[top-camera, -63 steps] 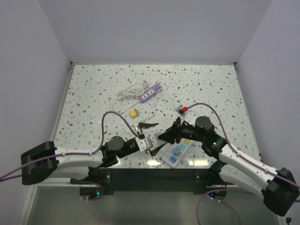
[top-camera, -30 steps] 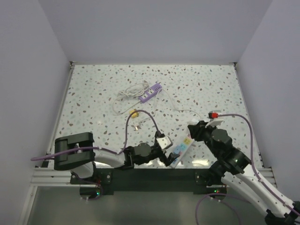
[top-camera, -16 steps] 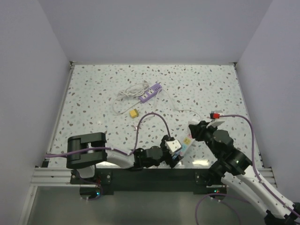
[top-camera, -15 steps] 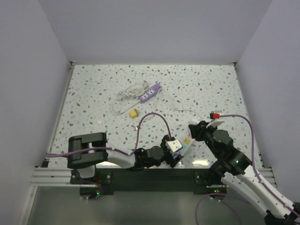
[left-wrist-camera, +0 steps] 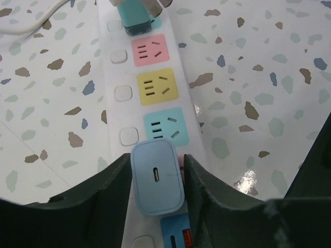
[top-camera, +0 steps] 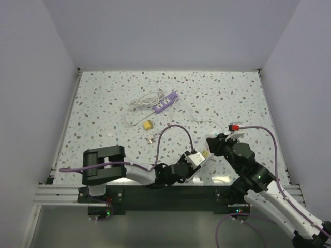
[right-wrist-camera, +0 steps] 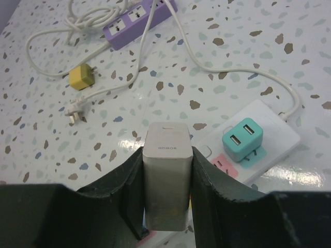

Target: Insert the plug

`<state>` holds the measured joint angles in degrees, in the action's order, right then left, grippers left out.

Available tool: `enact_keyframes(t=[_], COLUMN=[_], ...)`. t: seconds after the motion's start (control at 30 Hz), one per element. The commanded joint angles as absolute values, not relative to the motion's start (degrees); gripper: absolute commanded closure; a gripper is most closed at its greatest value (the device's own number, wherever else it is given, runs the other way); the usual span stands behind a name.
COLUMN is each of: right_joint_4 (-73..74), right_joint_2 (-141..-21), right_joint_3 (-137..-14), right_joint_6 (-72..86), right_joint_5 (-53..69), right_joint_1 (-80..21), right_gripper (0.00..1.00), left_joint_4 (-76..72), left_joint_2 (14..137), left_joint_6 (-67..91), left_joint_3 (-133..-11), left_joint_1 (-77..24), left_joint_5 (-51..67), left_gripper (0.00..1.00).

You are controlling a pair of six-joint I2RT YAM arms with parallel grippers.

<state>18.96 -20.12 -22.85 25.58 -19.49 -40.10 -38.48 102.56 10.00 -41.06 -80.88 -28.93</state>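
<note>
**Item 1.** Pale grey rectangular block charger [right-wrist-camera: 165,181], metallic finish. Small dark lettering near its upper edge reads "HONOR". Pins hidden. It is clamped between the two black fingers of the right gripper [right-wrist-camera: 166,155], whose jaws are closed tight on its sides. It is held near the end of Item 2 that carries the teal adapter; whether it touches the strip cannot be told.

**Item 2.** Long white plastic power strip [left-wrist-camera: 120,75], lying at the near edge of the table between the two arms. Socket panels in a row:
- pink [left-wrist-camera: 148,50]
- yellow [left-wrist-camera: 157,86]
- light blue [left-wrist-camera: 164,126]

Each panel has a square white button beside it. No legible markings.

**Item 3.** Teal cube adapter [right-wrist-camera: 242,139] with two USB ports on top, seated on the strip beyond the pink panel.

**Item 4.** Light blue rounded charger [left-wrist-camera: 156,176] with one oval port in its face, standing on the strip just beside the light blue panel. The left gripper [left-wrist-camera: 156,165] has its jaws drawn in against both of its sides.

**Item 5.** Purple power strip [top-camera: 166,101] with a coiled white cable [right-wrist-camera: 67,26], well apart at mid-table.

**Item 6.** Small yellow cube plug [top-camera: 148,125], near the coil.

**Item 7.** White pronged cable plug [right-wrist-camera: 75,111], just beside the yellow cube.

**Surface.** White speckled terrazzo table [top-camera: 232,93].
</note>
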Motion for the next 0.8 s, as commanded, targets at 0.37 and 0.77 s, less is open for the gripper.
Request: enact_keyframes(t=[0.37, 0.77], right_joint_4=[4.0, -9.4], right_joint_2=[-25.4, -32.8], right_joint_3=[-18.9, -14.4], right_joint_6=[21.5, 17.1], right_joint_5=[-15.2, -12.8], right_joint_1=[-40.1, -40.1], right_gripper=[1.0, 1.0], left_joint_4=[-36.3, -35.9], left_joint_2=[101.8, 96.0], left_joint_6=[6.8, -2.9], left_joint_3=[-39.6, -33.1], left_joint_1=[-74.5, -67.8], left_joint_5=[-30.7, -17.6], left_gripper=[0.75, 1.0])
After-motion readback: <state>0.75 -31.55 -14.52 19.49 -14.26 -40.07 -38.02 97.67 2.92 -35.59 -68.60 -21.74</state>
